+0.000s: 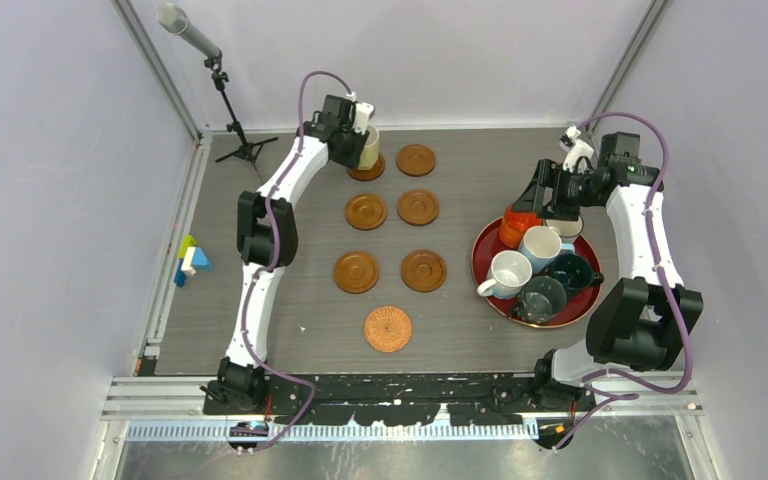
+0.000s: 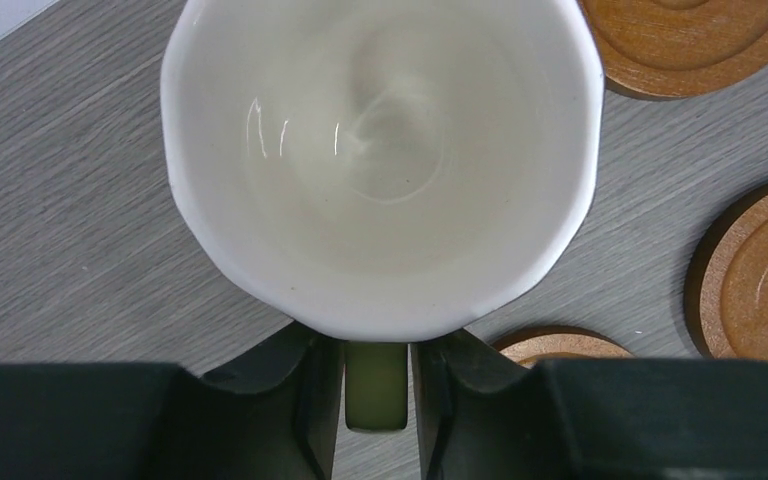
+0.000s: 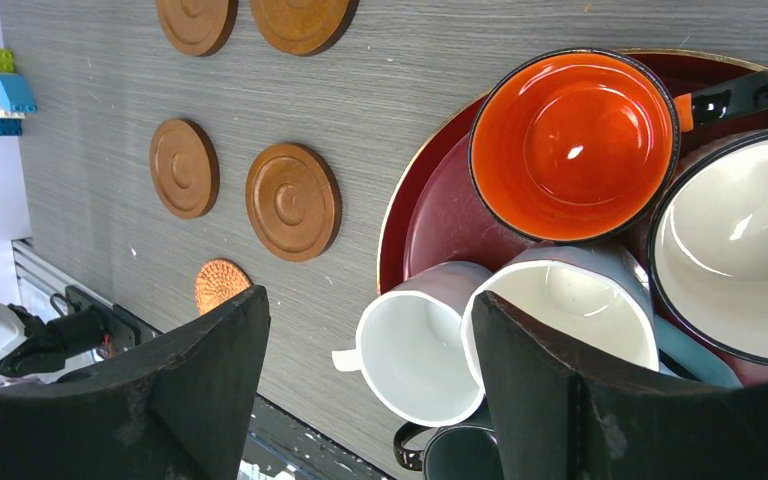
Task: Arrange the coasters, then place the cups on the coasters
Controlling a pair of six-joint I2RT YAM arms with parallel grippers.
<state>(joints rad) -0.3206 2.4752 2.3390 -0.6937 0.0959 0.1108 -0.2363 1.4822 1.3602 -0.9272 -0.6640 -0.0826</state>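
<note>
On the far-left round brown wooden coaster (image 1: 359,175), left gripper (image 2: 375,345) flanks the handle of the pale yellow ceramic mug (image 2: 380,150), clamped or not I cannot tell; a snagged retreat could topple it; right gripper (image 3: 370,300) gapes wide.

Glossy ceramic cups (image 3: 572,145); smooth wooden coasters (image 3: 292,202); one woven coaster (image 1: 388,328); matt woodgrain table (image 1: 480,170).

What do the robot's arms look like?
The left arm and right arm are white tubes with chunky black joints. A purple cable loops along each. The left gripper and right gripper each have two thick black fingers.
</note>
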